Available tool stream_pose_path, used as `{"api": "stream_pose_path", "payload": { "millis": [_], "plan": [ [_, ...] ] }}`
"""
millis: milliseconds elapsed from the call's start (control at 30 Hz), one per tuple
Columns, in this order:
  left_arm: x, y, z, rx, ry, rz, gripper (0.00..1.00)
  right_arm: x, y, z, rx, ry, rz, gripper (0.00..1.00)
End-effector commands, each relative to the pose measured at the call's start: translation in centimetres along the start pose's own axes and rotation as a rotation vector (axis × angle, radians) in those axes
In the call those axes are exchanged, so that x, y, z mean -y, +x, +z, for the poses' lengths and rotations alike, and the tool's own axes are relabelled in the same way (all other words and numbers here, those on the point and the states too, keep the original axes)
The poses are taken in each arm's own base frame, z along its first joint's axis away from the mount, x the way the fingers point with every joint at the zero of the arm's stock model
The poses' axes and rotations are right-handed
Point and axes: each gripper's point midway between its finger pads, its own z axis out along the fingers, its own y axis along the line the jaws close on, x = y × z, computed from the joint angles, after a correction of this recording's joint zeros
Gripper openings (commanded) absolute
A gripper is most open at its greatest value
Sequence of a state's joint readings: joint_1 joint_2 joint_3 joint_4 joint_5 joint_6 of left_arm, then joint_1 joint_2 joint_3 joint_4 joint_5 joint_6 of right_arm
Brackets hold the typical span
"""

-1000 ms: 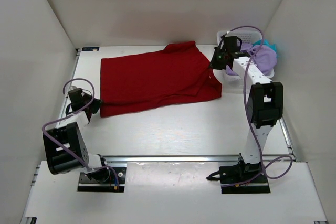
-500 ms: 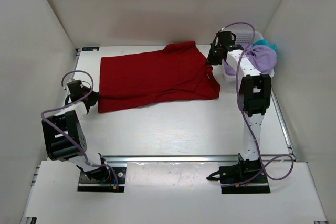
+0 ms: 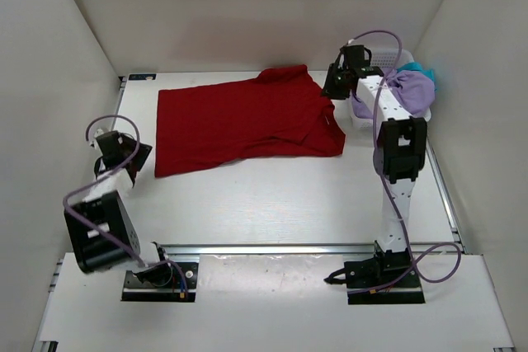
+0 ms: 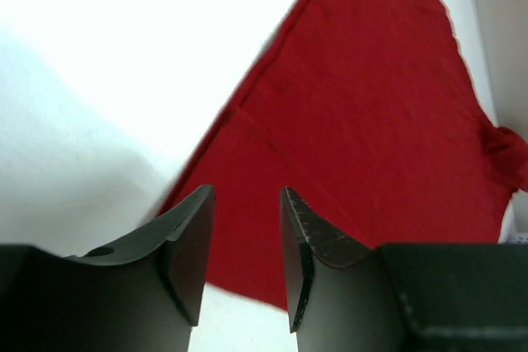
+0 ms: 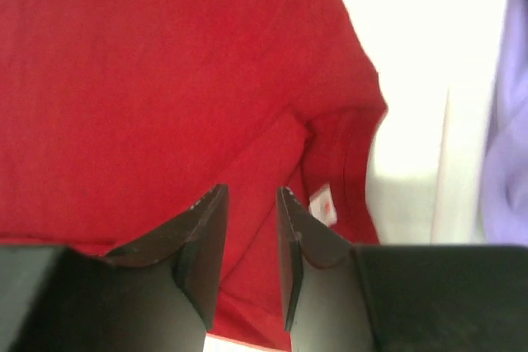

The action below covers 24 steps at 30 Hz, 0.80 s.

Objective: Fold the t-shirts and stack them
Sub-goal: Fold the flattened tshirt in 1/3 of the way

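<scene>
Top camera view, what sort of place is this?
Probably a robot lab test cell: white panels wall in the table, left arm and right arm are bolted at its edge, and a red t-shirt lies spread out.

Bright diffuse light, wrist views overexposed, soft

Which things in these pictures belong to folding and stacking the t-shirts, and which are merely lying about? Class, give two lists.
Belong to the job:
- red cloth short-sleeved t-shirt, spread on the table
- lavender purple cloth t-shirt, bunched in the basket
- teal blue cloth t-shirt, peeking out beside the lavender one

Just there:
- white plastic mesh basket
- white table
</scene>
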<state>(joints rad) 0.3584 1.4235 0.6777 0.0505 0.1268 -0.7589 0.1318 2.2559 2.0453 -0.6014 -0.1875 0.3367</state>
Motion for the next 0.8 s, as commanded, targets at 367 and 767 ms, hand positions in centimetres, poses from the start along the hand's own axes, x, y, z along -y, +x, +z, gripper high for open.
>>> {"api": "stream_pose_path", "payload": {
  "millis": [367,767],
  "plan": [
    [-4.7,6.4,-3.3,-0.038,-0.034,-0.08,0.47,-1.6,5.3,-11.7,0.226,-0.109,0.102,0.08],
    [-4.2,7.4,-1.1,-0.09,-0.02,-0.129,0.25,6.4,16.5,-9.5,0.079,-0.012,0.21,0.34]
  ]
}}
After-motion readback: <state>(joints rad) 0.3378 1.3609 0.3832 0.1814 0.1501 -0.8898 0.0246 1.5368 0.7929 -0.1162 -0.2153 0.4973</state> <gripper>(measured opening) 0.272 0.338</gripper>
